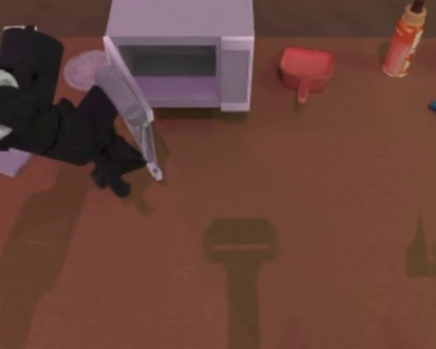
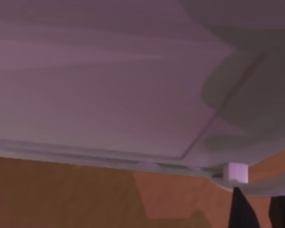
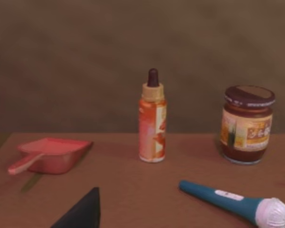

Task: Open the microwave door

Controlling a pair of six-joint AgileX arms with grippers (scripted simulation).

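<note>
Microwave door swung out on the left, the left hand at its free edge.

From above, the boxy silver-grey microwave (image 1: pixel 180 51) stands at the far edge of the brown counter (image 1: pixel 312 218), left of centre, its pale lilac cavity exposed; the silver-framed door with the translucent grey window (image 1: pixel 133 109) angles out toward the near left. The black left hand (image 1: pixel 123 171) sits at the door's outer end, but whether it is clenched or released cannot be told. The left wrist view fills with the door's lilac-grey panel (image 2: pixel 109 85) and a small pale block on its lower edge, dark fingertips (image 2: pixel 242 211) just below. Only the right wrist view shows a brown lidded jar (image 3: pixel 247 124) and the whole teal microphone (image 3: pixel 235 202); it shares the red scoop (image 3: pixel 52 154) and orange dropper bottle (image 3: pixel 152 121) with the top view. The right arm is outside the top view.
</note>
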